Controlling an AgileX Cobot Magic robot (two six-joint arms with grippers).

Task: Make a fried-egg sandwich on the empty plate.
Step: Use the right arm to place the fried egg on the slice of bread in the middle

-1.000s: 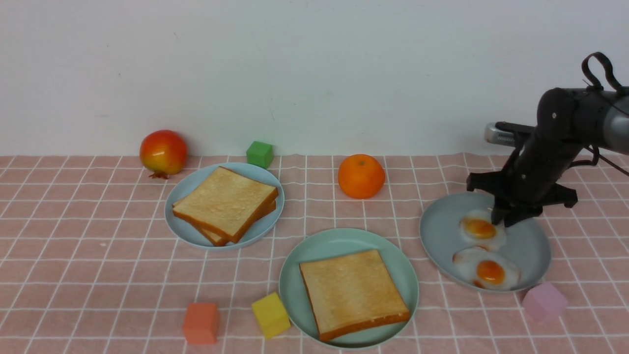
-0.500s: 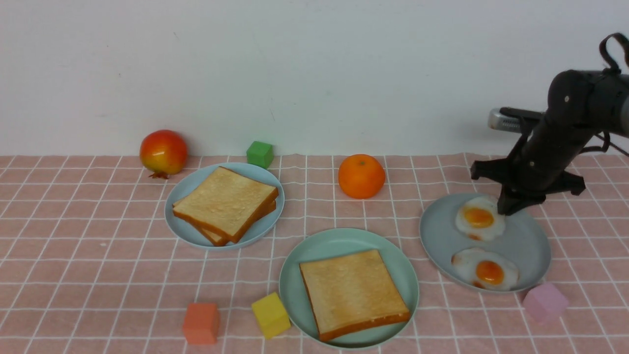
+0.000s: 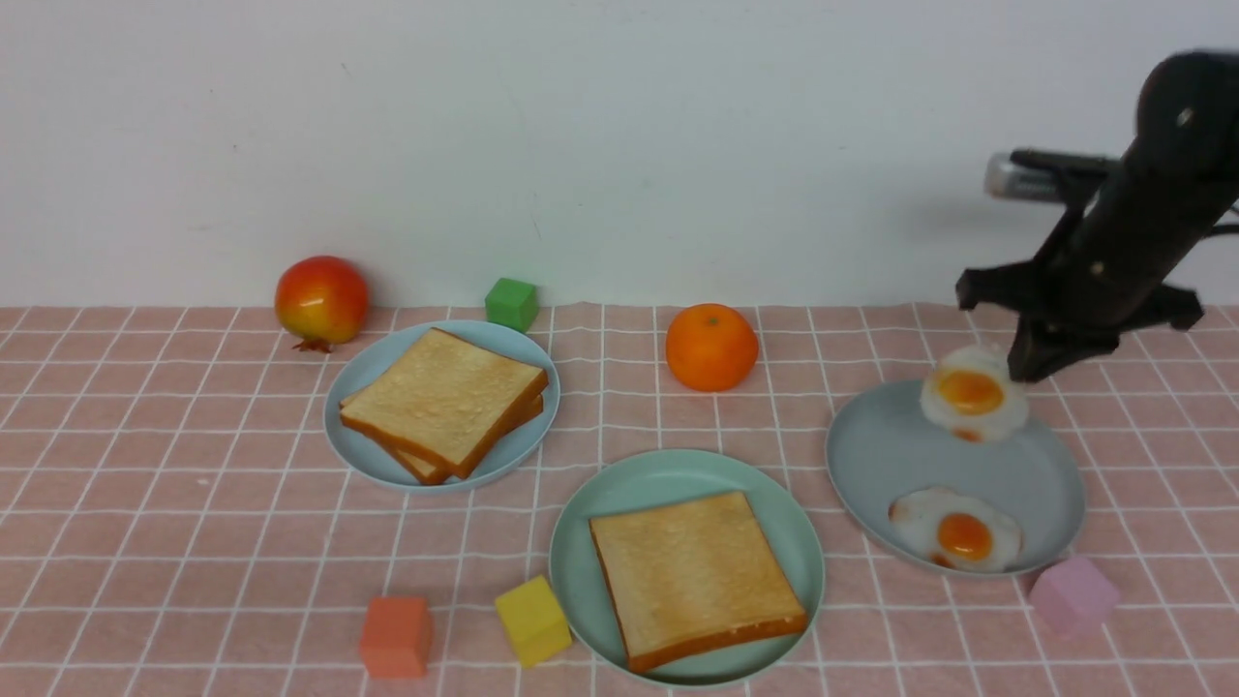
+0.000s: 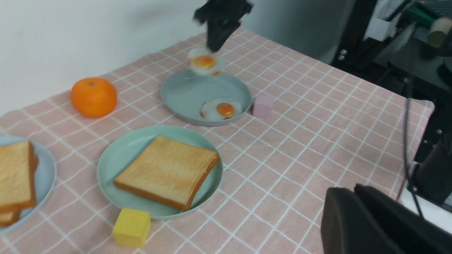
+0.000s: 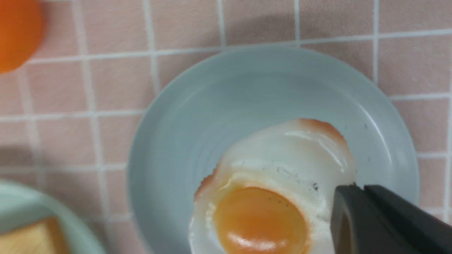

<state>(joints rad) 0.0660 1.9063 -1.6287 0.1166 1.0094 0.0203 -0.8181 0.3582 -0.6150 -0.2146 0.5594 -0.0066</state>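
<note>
One toast slice (image 3: 695,571) sits on the mint-green plate (image 3: 605,503) so far; egg and another slice are left, I reckon. Right gripper (image 3: 1028,370) has its jaws pinched on a fried egg (image 3: 972,395), hanging just above the grey-blue plate (image 3: 895,455). Left gripper (image 4: 348,194) jaws: can't tell.

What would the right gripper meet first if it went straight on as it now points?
Probably the grey plate, near its far rim; the right gripper, holding an egg, points down. Depth unclear.
</note>
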